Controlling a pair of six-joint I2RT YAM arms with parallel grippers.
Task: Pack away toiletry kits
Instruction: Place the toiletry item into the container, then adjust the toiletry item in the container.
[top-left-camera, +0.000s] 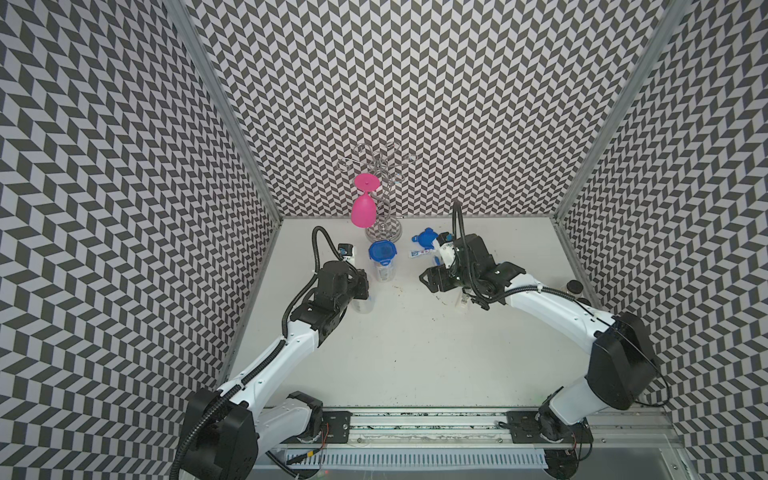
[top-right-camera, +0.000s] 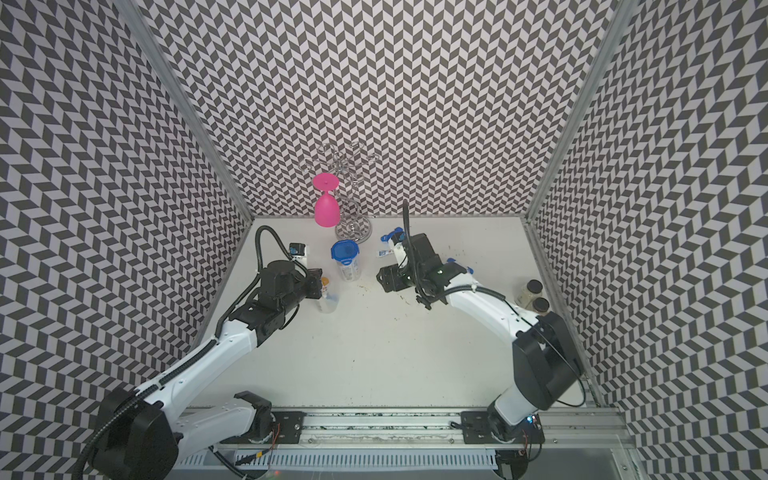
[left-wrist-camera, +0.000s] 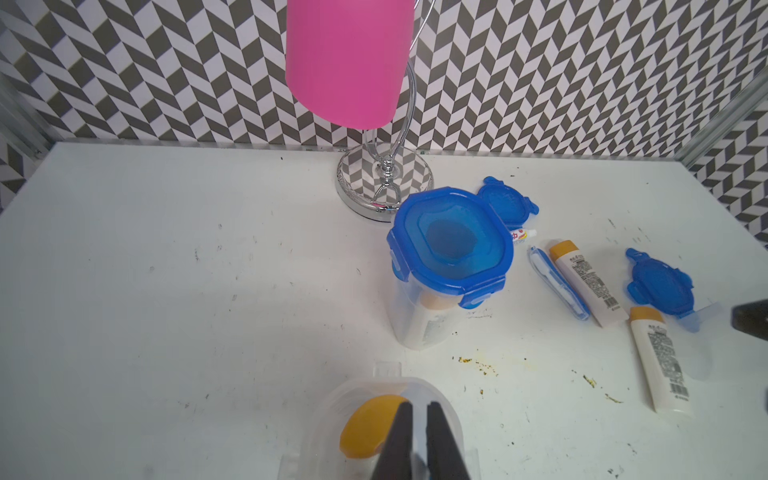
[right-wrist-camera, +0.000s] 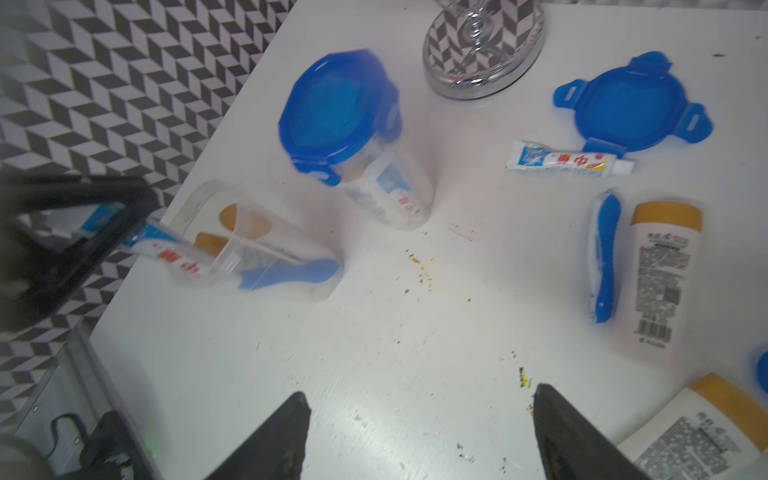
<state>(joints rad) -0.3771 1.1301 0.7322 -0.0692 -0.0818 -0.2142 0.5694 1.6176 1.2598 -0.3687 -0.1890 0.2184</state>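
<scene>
My left gripper (left-wrist-camera: 419, 409) hangs over an open clear jar (left-wrist-camera: 386, 415) at the table's left. Its jaws are almost together on the tail of a toothpaste tube (right-wrist-camera: 166, 253) that slants into the jar. The jar also holds an orange-capped bottle (left-wrist-camera: 370, 428) and a blue toothbrush (right-wrist-camera: 291, 272). A closed jar with a blue lid (top-left-camera: 382, 253) stands just beyond. My right gripper (right-wrist-camera: 419, 407) is open over bare table. Near it lie a toothpaste tube (right-wrist-camera: 569, 160), a toothbrush (right-wrist-camera: 604, 257), two bottles (right-wrist-camera: 660, 274) (right-wrist-camera: 698, 432) and a loose blue lid (right-wrist-camera: 633, 108).
A pink goblet (top-left-camera: 365, 208) hangs upside down on a silver wire rack (top-left-camera: 384, 224) at the back. A second loose blue lid (left-wrist-camera: 660, 286) lies right of the bottles. Two dark-capped jars (top-right-camera: 534, 295) stand at the right edge. Crumbs dot the table middle.
</scene>
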